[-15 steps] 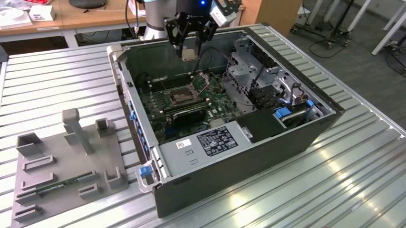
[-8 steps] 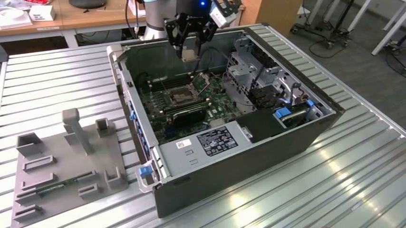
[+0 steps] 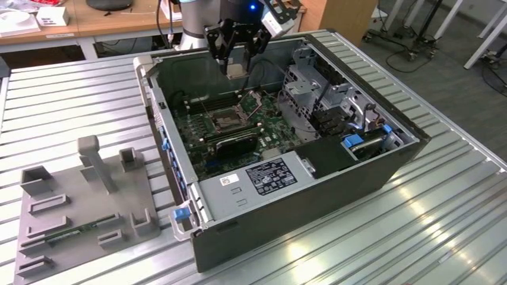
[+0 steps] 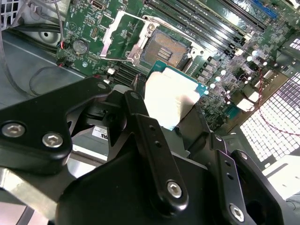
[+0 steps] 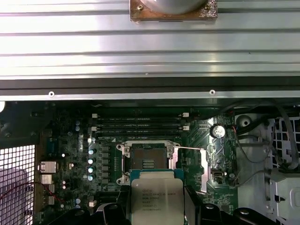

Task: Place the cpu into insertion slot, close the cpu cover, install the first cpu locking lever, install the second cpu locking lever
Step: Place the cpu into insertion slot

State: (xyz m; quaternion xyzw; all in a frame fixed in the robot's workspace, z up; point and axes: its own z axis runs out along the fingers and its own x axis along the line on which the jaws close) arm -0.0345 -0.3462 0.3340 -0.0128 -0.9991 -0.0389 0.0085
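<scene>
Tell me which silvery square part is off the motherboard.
The cpu, held in the gripper above the motherboard; the insertion slot and the open cpu cover sit on it.

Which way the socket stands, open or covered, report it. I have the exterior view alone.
Observer: Open. In the first wrist view the insertion slot is a bare recess with nothing seated in it.
Operator: Give me the cover.
Observer: In the second wrist view the cpu cover is flipped open and lies beside the slot, not over it.
Operator: Confirm the grip.
Observer: The second wrist view shows the fingers clamped on the cpu, which is held off the board, short of the slot.
</scene>
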